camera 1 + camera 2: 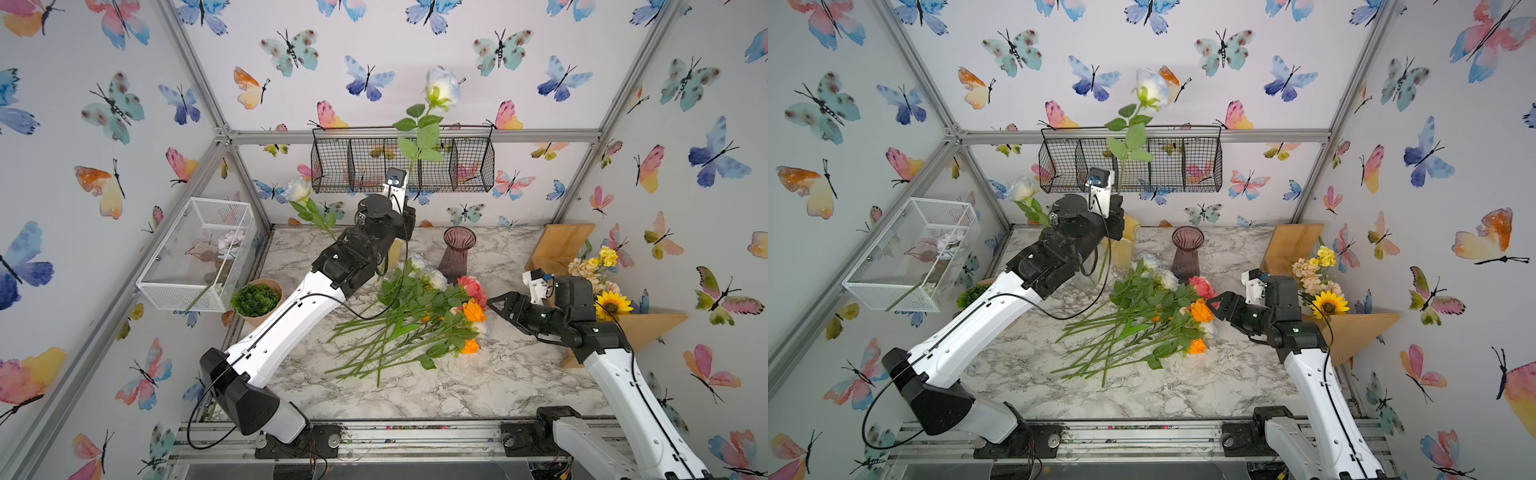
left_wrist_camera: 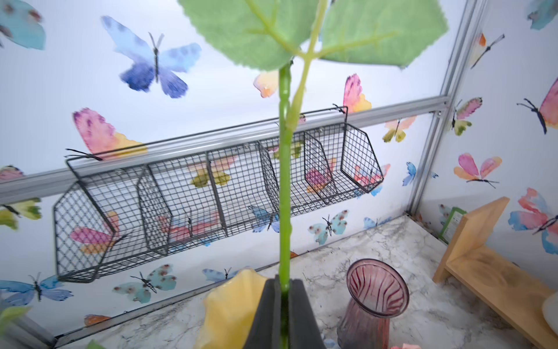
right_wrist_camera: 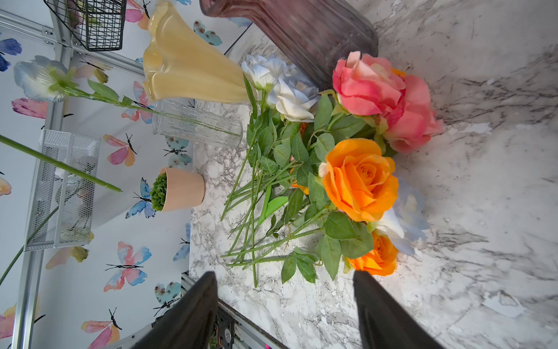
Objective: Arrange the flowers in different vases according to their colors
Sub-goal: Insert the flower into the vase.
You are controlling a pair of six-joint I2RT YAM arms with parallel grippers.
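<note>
Top views: held white rose [image 1: 442, 85], upright and high over the 12 o'clock edge of the table [image 1: 478, 374]. Loose flowers [image 1: 415, 320] are heaped mid-table, blooms toward 3 o'clock. The purple vase [image 1: 457, 253] is at 12 o'clock of the heap and the yellow vase [image 1: 1125, 245] at 11 o'clock. The right hand [image 1: 494, 305] is at 3 o'clock of the heap, just beside an orange rose [image 1: 473, 311]. Left wrist view: left hand [image 2: 283, 290] pinched fully closed on the held rose's green stem, yellow and purple vases below it. Right wrist view: fingers [image 3: 193, 302] spread wide, holding nothing. The clear glass vase [image 3: 196, 127], beside the yellow one, already carries 1 white rose [image 3: 39, 80]. Handling note, judged: the held rose belongs in the clear glass vase. Keep the stem plumb, bring its cut end over that mouth, clear the wavy yellow rim, lower well inside, then release without knocking the resident bloom.
</note>
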